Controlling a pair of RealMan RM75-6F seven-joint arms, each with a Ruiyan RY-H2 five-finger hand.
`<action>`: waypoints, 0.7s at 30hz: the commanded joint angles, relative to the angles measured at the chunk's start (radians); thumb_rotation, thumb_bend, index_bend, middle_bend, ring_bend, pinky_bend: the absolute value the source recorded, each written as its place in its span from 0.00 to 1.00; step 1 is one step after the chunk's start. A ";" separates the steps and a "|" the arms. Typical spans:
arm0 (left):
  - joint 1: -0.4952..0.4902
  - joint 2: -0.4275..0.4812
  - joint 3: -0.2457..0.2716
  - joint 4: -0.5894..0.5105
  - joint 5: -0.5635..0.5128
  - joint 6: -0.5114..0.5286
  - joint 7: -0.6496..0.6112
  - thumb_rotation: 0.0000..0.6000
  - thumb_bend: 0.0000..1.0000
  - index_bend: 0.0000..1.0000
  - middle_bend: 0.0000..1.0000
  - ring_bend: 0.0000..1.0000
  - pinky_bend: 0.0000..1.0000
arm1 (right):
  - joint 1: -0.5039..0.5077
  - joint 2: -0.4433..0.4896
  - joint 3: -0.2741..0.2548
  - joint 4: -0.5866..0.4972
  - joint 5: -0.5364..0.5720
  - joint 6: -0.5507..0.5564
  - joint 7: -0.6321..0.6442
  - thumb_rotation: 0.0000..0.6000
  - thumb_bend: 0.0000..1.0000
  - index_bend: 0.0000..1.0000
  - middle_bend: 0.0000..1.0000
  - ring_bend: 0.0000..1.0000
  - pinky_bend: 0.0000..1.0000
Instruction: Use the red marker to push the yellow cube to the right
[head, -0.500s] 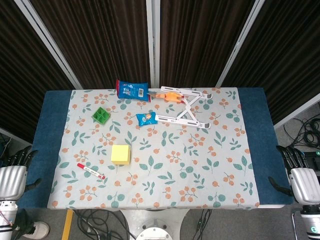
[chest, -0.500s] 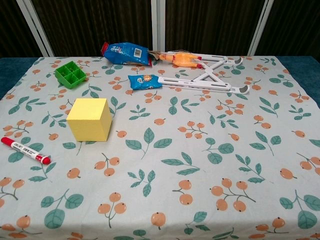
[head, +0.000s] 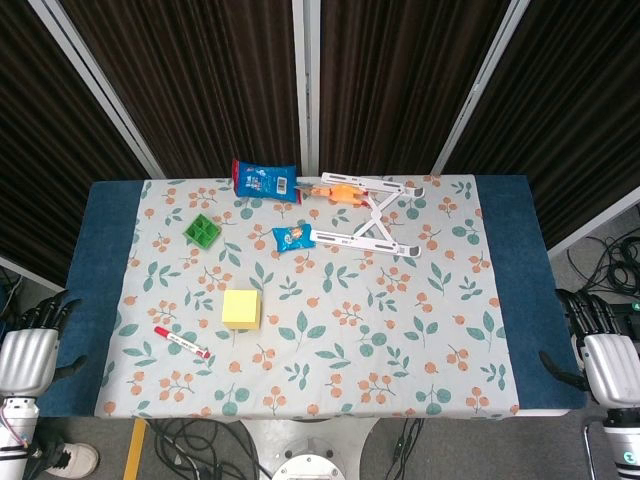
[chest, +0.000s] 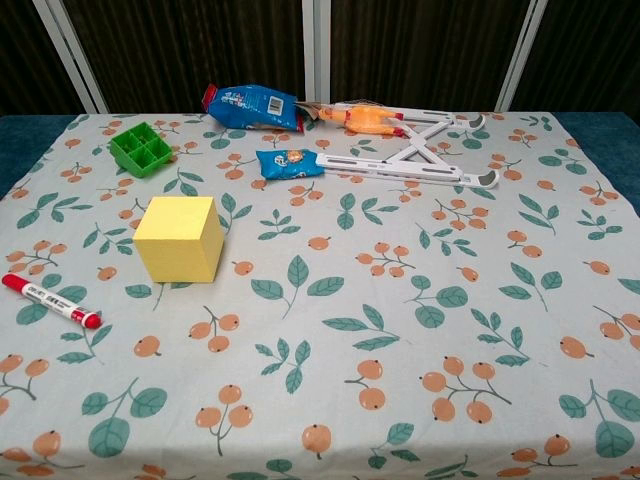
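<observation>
The yellow cube (head: 241, 308) (chest: 179, 238) stands on the floral cloth, left of the table's middle. The red marker (head: 181, 342) (chest: 50, 301), white-barrelled with a red cap, lies flat to the cube's front left, a short gap apart from it. My left hand (head: 28, 350) hangs beyond the table's left edge, fingers apart and holding nothing. My right hand (head: 600, 350) hangs the same way beyond the right edge. Neither hand shows in the chest view.
At the back lie a green grid tray (head: 202, 231) (chest: 142, 148), a blue snack bag (head: 265, 180), a small blue packet (head: 293, 237), an orange toy (head: 335, 191) and a white folding stand (head: 370, 225). Bare floral cloth (head: 400, 330) stretches right of the cube.
</observation>
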 joint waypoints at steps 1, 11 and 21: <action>-0.021 -0.008 -0.001 0.026 0.027 -0.014 -0.023 1.00 0.11 0.30 0.30 0.17 0.24 | 0.002 0.005 0.005 -0.001 0.000 0.004 -0.003 1.00 0.17 0.01 0.10 0.00 0.00; -0.166 -0.086 0.030 0.211 0.181 -0.128 -0.117 1.00 0.17 0.44 0.44 0.25 0.25 | 0.017 0.010 0.008 -0.005 -0.003 -0.013 -0.005 1.00 0.17 0.00 0.10 0.00 0.00; -0.280 -0.146 0.065 0.276 0.230 -0.270 -0.093 1.00 0.20 0.44 0.43 0.25 0.25 | 0.016 0.010 0.008 0.000 0.004 -0.015 0.001 1.00 0.17 0.01 0.10 0.00 0.00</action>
